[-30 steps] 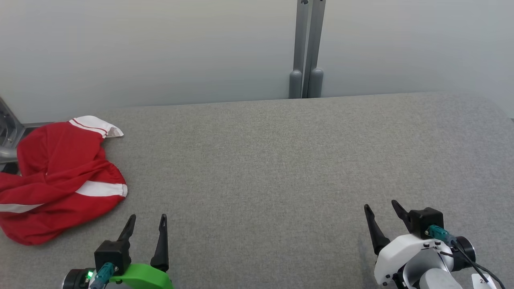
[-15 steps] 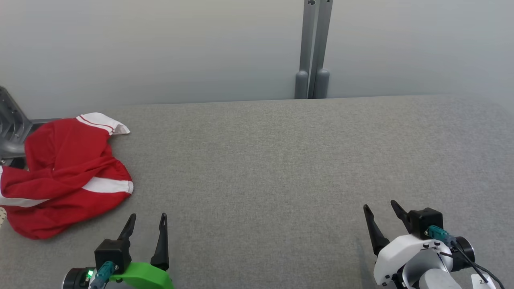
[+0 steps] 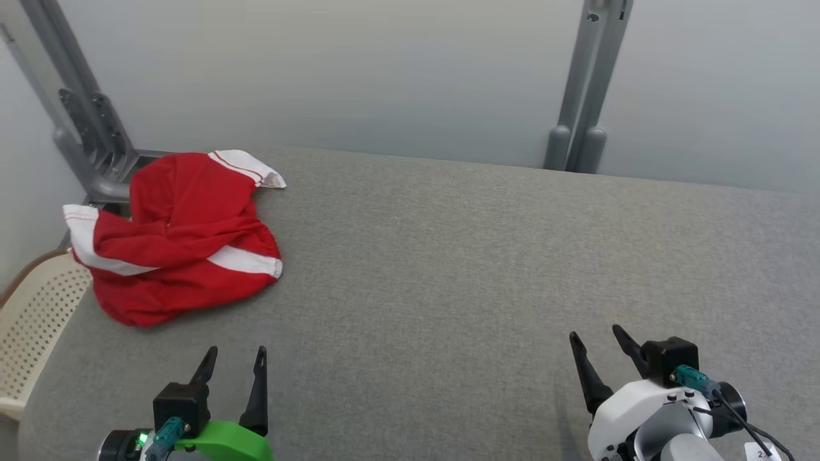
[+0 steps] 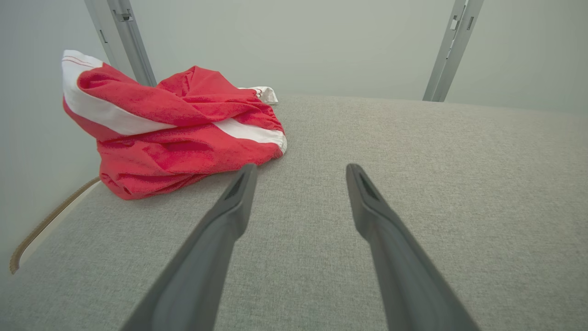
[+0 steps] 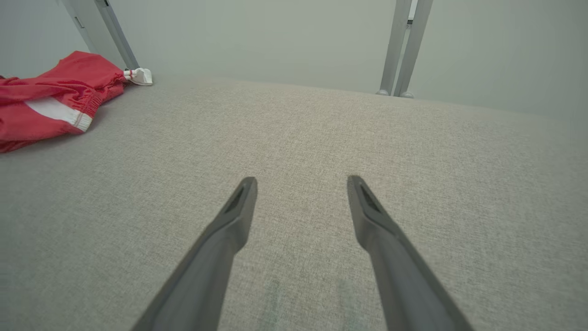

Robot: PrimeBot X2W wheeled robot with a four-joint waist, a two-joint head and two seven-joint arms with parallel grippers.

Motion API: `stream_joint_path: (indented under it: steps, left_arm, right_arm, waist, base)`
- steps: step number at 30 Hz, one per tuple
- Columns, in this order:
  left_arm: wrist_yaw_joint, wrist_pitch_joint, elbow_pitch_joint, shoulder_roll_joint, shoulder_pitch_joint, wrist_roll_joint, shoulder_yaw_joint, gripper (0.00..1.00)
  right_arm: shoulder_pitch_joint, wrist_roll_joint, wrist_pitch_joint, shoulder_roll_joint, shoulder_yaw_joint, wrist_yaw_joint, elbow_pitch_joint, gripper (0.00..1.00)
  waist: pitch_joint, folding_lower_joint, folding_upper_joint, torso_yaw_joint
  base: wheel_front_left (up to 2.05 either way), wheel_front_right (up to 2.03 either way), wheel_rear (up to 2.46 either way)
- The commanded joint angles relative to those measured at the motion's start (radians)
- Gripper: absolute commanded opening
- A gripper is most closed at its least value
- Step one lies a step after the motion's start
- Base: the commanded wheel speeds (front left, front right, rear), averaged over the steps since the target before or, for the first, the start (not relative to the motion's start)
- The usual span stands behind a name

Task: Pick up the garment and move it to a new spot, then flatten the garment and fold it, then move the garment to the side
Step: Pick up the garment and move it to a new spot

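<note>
Looking down on a grey table (image 3: 487, 256). Finding the garment (image 3: 182, 237), red with white bands, lying bunched at the far left corner, one white band reaching to the table's left edge. Noting a cream perforated basket (image 3: 32, 320) standing beside that edge and lower, a slanted grey frame (image 3: 90, 128) rising just behind the garment, and a twin post (image 3: 580, 96) standing at the far edge toward the right, all before a pale wall (image 3: 352, 70).

Holding the left gripper (image 3: 237, 350) at the near left, fingers spread, gripping nothing, with the garment ahead and to its left, apart from the fingertips. Holding the right gripper (image 3: 594, 331) at the near right, likewise spread and empty, well apart from the garment.

Comparing with a second ago: turning the head view leftward, so bringing the whole garment nearer the middle of the picture, bringing in the basket and most of the frame, and pushing the post to the right. Finding the garment's folds unchanged, and both grippers sitting at the same lower corners, spread as before.
</note>
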Motion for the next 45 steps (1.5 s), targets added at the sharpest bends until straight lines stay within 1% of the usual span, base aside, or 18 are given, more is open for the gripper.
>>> stream_joint_path:
  steps: [1, 7, 14, 19, 24, 28, 30, 31, 32, 36, 37, 38, 40, 45]
  left_arm:
    - [0.005, 0.004, -0.003, 0.011, 0.011, -0.002, 0.0, 1.0]
    - [0.011, 0.018, -0.016, 0.023, 0.024, -0.005, 0.0, 1.0]
    - [0.017, 0.03, -0.03, 0.039, 0.037, -0.011, -0.002, 1.0]
    - [0.02, 0.039, -0.038, 0.045, 0.041, -0.011, -0.007, 1.0]
    - [0.018, 0.047, -0.041, 0.05, 0.031, -0.017, -0.013, 1.0]
    - [0.004, 0.081, -0.025, 0.053, 0.006, -0.029, -0.018, 1.0]
    - [-0.012, 0.117, -0.012, 0.058, -0.017, -0.035, -0.029, 1.0]
    - [-0.023, 0.136, -0.005, 0.064, -0.034, -0.035, -0.036, 1.0]
    - [-0.037, 0.181, 0.023, 0.066, -0.076, -0.043, -0.044, 1.0]
    - [-0.059, 0.275, 0.095, 0.057, -0.179, -0.063, -0.054, 1.0]
    - [-0.059, 0.275, 0.095, 0.057, -0.179, -0.063, -0.054, 1.0]
    - [-0.065, 0.296, 0.115, 0.059, -0.208, -0.061, -0.06, 1.0]
    - [-0.082, 0.331, 0.153, 0.067, -0.271, -0.047, -0.078, 1.0]
    - [-0.118, 0.389, 0.252, 0.11, -0.433, 0.048, -0.177, 1.0]
  right_arm:
    - [0.012, 0.006, -0.008, -0.003, 0.004, 0.0, 0.002, 1.0]
    - [0.013, 0.026, -0.015, -0.003, 0.024, 0.0, 0.01, 1.0]
    - [0.015, 0.041, -0.02, -0.003, 0.039, 0.0, 0.015, 1.0]
    - [0.016, 0.044, -0.026, -0.004, 0.041, 0.0, 0.02, 1.0]
    - [0.004, 0.049, -0.027, -0.004, 0.051, 0.0, 0.029, 1.0]
    - [-0.007, 0.053, -0.025, -0.004, 0.06, 0.0, 0.028, 1.0]
    - [-0.007, 0.047, -0.022, -0.004, 0.059, 0.0, 0.022, 1.0]
    - [-0.008, 0.04, -0.019, -0.003, 0.061, 0.0, 0.019, 1.0]
    - [-0.013, 0.027, -0.011, -0.004, 0.059, 0.0, 0.01, 1.0]
    - [-0.022, 0.003, 0.007, -0.004, 0.049, 0.0, -0.019, 1.0]
    - [-0.022, 0.003, 0.007, -0.004, 0.049, 0.0, -0.019, 1.0]
    - [-0.023, -0.004, 0.014, -0.004, 0.048, 0.0, -0.03, 1.0]
    - [-0.028, -0.016, 0.029, -0.003, 0.046, 0.0, -0.056, 1.0]
    - [-0.04, -0.048, 0.071, -0.004, 0.047, 0.0, -0.126, 1.0]
  waist:
    - [-0.01, -0.0001, 0.0, 0.067]
    - [-0.017, -0.0001, 0.0, 0.139]
    - [-0.02, -0.0001, 0.0, 0.201]
    - [-0.02, -0.0001, 0.0, 0.229]
    - [-0.02, -0.0001, 0.0, 0.241]
    - [-0.017, -0.0001, 0.0, 0.228]
    - [-0.012, -0.0001, 0.0, 0.216]
    - [-0.008, -0.0001, 0.0, 0.207]
    - [0.002, -0.0001, 0.0, 0.192]
    - [0.027, -0.0001, 0.0, 0.156]
    - [0.027, -0.0001, 0.0, 0.156]
    - [0.037, -0.0001, 0.0, 0.146]
    - [0.065, -0.0001, 0.0, 0.124]
    - [0.146, -0.0001, 0.0, 0.078]
  base:
    - [0.0, 0.0, 0.0]
    - [0.0, 0.0, 0.0]
    - [0.0, 0.0, 0.0]
    - [0.0, 0.0, 0.0]
    - [0.0, 0.0, 0.0]
    - [0.0, 0.0, 0.0]
    - [0.0, 0.0, 0.0]
    - [0.0, 0.0, 0.0]
    - [0.0, 0.0, 0.0]
    - [0.0, 0.0, 0.0]
    - [0.0, 0.0, 0.0]
    - [0.0, 0.0, 0.0]
    - [0.0, 0.0, 0.0]
    - [0.0, 0.0, 0.0]
